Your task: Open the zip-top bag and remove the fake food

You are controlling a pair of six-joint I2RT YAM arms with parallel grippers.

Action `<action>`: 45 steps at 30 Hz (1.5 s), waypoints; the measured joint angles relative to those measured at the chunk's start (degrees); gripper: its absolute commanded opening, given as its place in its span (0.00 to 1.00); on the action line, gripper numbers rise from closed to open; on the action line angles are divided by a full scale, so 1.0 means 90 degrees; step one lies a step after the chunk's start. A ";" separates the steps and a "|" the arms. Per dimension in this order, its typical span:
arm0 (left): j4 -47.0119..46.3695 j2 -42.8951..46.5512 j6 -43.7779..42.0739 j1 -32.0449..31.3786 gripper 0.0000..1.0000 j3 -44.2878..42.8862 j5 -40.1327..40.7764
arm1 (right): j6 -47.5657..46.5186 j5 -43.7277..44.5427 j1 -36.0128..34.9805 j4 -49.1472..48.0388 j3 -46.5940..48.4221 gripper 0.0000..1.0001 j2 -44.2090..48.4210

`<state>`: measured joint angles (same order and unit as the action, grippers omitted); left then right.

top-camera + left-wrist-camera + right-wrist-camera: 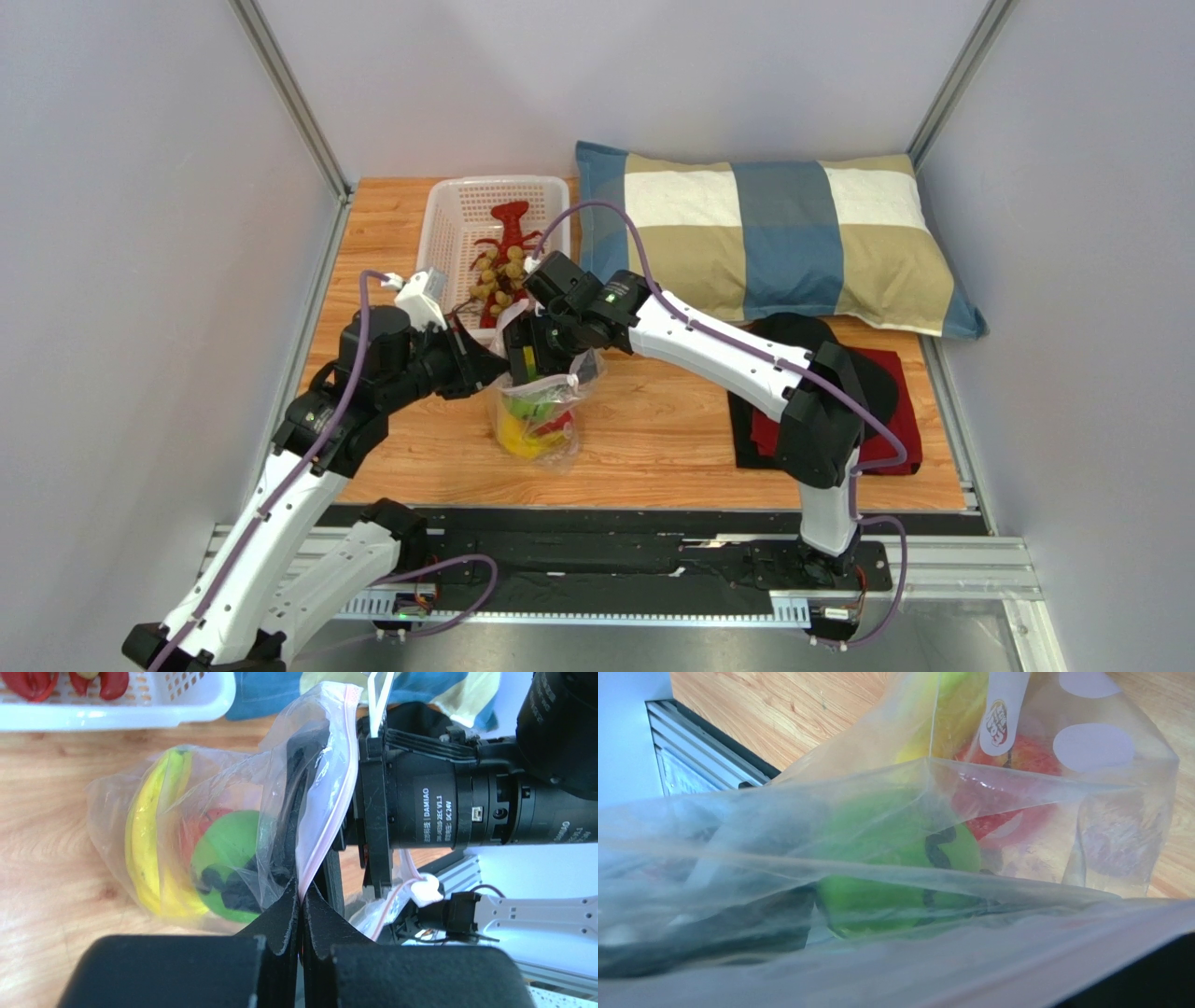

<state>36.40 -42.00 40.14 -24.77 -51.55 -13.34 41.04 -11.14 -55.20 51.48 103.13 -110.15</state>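
The zip-top bag stands upright on the wooden table, in front of the basket. Through its clear plastic I see fake food: a yellow banana bunch, a green striped ball and a red fruit. My left gripper is shut on the pink zip strip at the bag's mouth. My right gripper is open at the bag's mouth from above. One of its black fingers reaches inside the bag. In the right wrist view, plastic lies across the lens, with the green ball close behind.
A white mesh basket at the back holds a red lobster toy and a brownish grape cluster. A checked pillow lies at the back right. A black and dark red cloth lies under the right arm.
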 measured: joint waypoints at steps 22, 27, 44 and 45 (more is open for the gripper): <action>0.0663 -0.0381 0.0063 -0.0136 0.00 -0.0083 0.0153 | -0.1222 0.1251 -0.0471 -0.0134 -0.0233 0.00 0.0874; 0.0396 -0.0041 0.0401 -0.0165 0.00 0.0415 -0.0075 | -0.0466 0.1683 -0.0325 0.0270 0.1331 0.00 -0.0012; -0.0284 -0.0444 0.1095 -0.0240 0.00 0.0656 -0.0702 | 0.1246 0.1566 -0.0306 0.0209 0.1472 0.00 -0.0102; -0.0311 -0.0551 0.1124 -0.0238 0.00 0.0605 -0.0716 | 0.1248 0.1639 -0.0287 0.0284 0.1552 0.00 -0.0121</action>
<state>33.61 -46.96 50.26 -26.92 -46.11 -19.79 52.27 3.62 -57.78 54.04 117.10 -111.24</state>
